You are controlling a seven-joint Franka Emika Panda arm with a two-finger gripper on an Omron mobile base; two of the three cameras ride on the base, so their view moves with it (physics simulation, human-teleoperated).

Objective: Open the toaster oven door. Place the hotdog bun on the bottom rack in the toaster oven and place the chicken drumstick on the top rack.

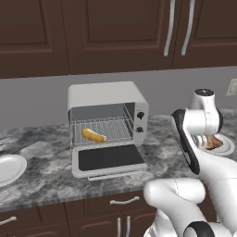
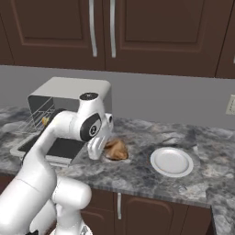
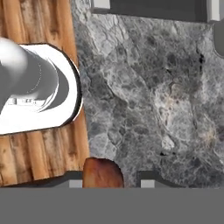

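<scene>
The claw is seen clenched on the drumstick, whose brown end is held between the two dark fingertips in the hand view. In the right base view the drumstick is found low over the counter, to the right of the oven and near its open door. A white plate is set farther right of the oven, well apart from it. Another plate is placed left of the oven. Inside the oven, the bun is laid on the wire rack; which rack level this is cannot be told. Dark cabinets are hung above the oven.
</scene>
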